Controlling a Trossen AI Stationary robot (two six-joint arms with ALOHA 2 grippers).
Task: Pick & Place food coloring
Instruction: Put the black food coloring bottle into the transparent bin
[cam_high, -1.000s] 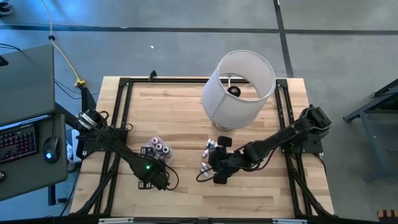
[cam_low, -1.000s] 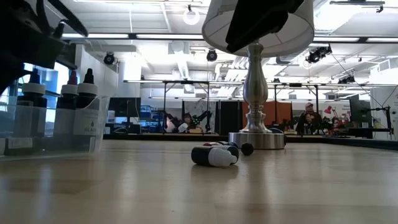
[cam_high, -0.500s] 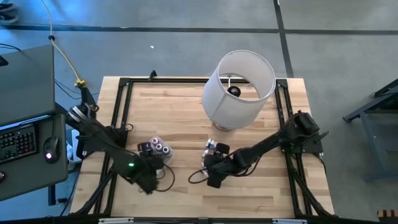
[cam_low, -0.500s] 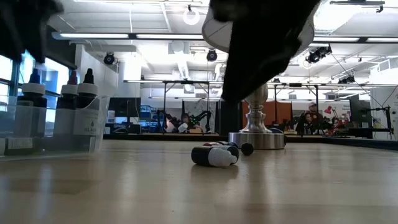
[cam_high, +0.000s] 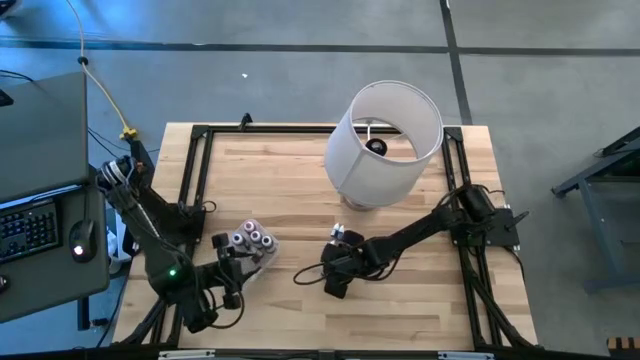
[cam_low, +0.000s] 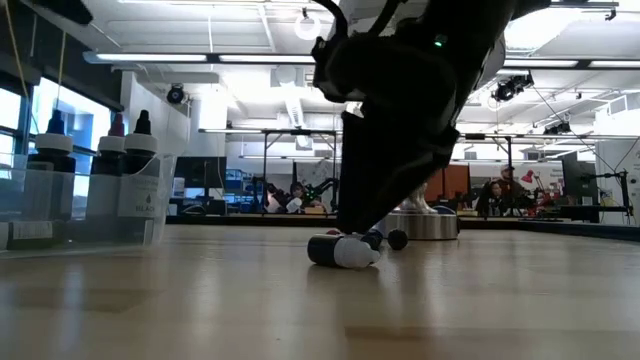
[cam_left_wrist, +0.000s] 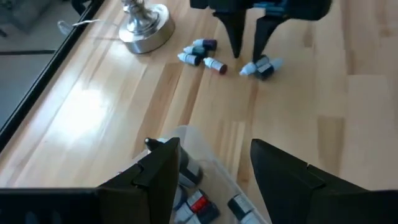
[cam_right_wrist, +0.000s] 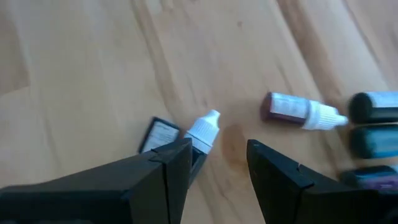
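High view: left tool sits near the surface's front-left edge, beside the clear tub; right tool mid-surface. Left wrist view: left fingers apart, bottles upright in tub. Right wrist view: right tool's fingers apart, empty, over a lying food coloring bottle; others just beside.

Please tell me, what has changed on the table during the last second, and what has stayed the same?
The left gripper rose at the clear tub, open and empty. The right gripper moved left and came down, open, over a loose bottle. The tub, the lamp and the lying bottles kept their places.
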